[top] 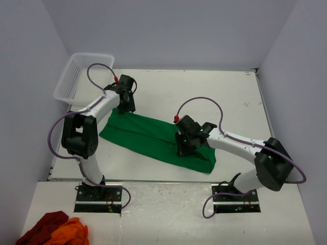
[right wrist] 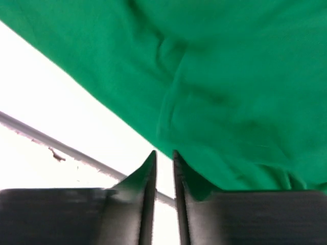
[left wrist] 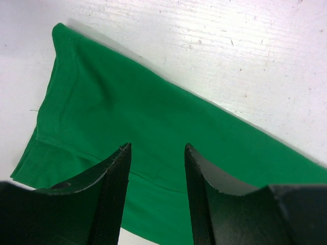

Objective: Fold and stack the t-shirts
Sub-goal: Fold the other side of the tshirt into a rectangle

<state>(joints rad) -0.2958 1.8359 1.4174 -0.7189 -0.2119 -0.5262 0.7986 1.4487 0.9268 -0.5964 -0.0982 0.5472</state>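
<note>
A bright green t-shirt [top: 148, 133] lies folded into a long band across the white table [top: 214, 97], running from upper left to lower right. My left gripper [top: 126, 108] hovers over the band's upper left end. In the left wrist view that gripper [left wrist: 156, 148] is open above the t-shirt [left wrist: 153, 112], with nothing between its fingers. My right gripper [top: 184, 151] sits at the band's near edge. In the right wrist view its [right wrist: 164, 153] jaws stand a narrow slit apart at the hem of the t-shirt [right wrist: 230, 76], with only bare table showing between them.
A white mesh basket [top: 82, 74] stands at the table's back left corner. Dark red and orange cloths [top: 53, 229] lie bunched on the near ledge, bottom left. The arm bases [top: 99, 196] are bolted at the front edge. Grey walls close in three sides.
</note>
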